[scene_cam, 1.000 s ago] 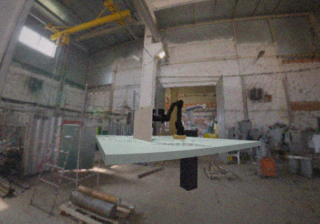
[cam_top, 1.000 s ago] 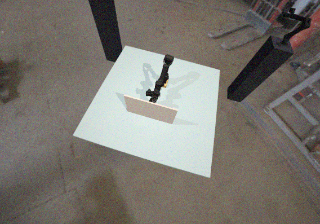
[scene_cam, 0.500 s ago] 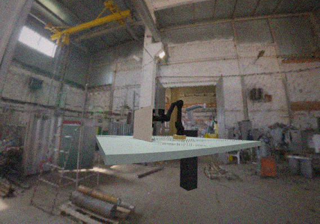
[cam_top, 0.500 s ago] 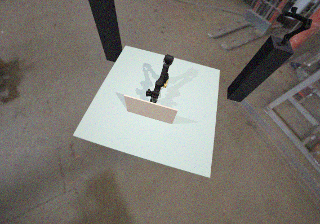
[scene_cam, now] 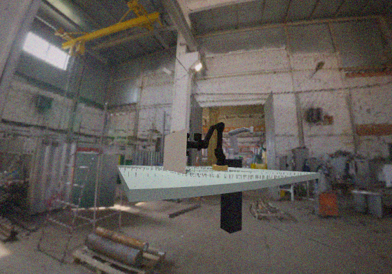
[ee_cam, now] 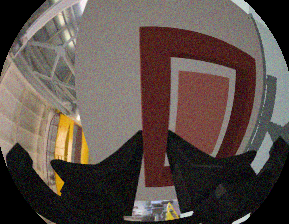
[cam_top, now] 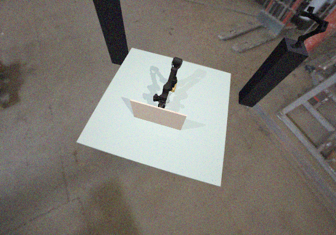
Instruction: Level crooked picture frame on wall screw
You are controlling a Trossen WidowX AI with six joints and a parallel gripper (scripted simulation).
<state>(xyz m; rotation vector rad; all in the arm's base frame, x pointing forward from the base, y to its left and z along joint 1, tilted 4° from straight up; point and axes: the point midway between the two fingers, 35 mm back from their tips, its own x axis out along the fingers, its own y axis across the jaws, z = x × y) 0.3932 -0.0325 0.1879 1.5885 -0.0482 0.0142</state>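
Note:
The picture frame (ee_cam: pixel 155 90) shows in the wrist view as a dark red border around a pale mat and a reddish picture, flat before the grey wall panel (ee_cam: pixel 110 75) (cam_top: pixel 160 116) (scene_cam: pixel 175 150). Its left bar runs down between my fingers. My gripper (ee_cam: pixel 154 134) (cam_top: pixel 161 105) (scene_cam: pixel 188 145) is shut on that bar, at its lower part. The frame's top edge slopes down to the right in this curved, close view; whether it hangs level I cannot tell. The screw and the notched strip are hidden. The top and exterior views show only the panel's plain back.
The panel stands upright on the pale table (cam_top: pixel 148 148) (scene_cam: pixel 214 187). A small yellow block (cam_top: pixel 174 87) (scene_cam: pixel 220 168) lies beside my arm's base. Two black pedestals (cam_top: pixel 110 27) (cam_top: pixel 272 71) stand beyond the table's edges; the right one carries another dark arm.

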